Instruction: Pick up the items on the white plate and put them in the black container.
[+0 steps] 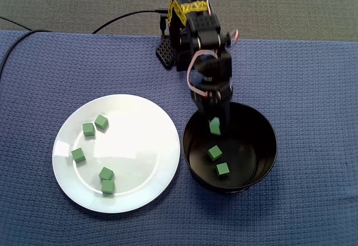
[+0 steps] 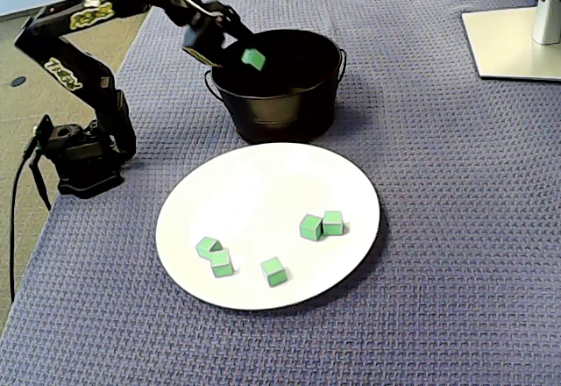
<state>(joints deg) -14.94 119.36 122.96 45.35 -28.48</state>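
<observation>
Since the piece must drop inside and not on the worktop, the end effector point(image 1: 215, 122) hangs over the black container point(image 1: 265, 140), toward the worktop's arm-side edge, pinching one green cube point(image 1: 215, 127), while five other cubes point(image 1: 88, 129) wait on the white plate point(image 1: 140, 140).

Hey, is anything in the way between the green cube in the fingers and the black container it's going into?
Nothing visible. The green cube hangs at the fingers over the open black container, inside its rim. Two cubes already lie on its floor below.
</observation>
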